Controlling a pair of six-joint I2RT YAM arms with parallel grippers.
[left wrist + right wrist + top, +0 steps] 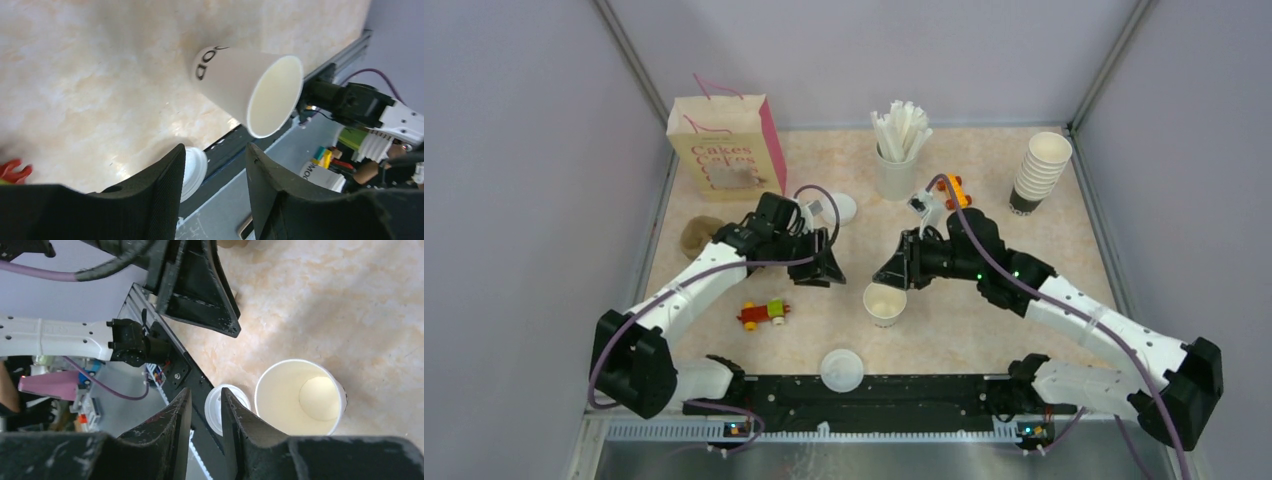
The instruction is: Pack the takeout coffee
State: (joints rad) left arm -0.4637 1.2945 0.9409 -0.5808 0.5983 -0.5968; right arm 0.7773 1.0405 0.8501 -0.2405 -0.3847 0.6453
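Left gripper [822, 268] hovering over table [944, 335], just left of cup; its jaws standing wide apart, gripping nothing. Right gripper [206, 392] hanging just above cup's far rim, fingers [170, 420] parted by narrow gap, nothing between them. White paper cup [885, 304] standing upright at table middle, mouth up, inside empty, sitting between my two grippers. Flat white lid [841, 369] lying near front rail, apart from cup. Red-yellow toy car [762, 314] lying left of cup. Cakes bag [724, 150], stick holder [896, 172] and cup stack [1041, 172] standing along far edge.
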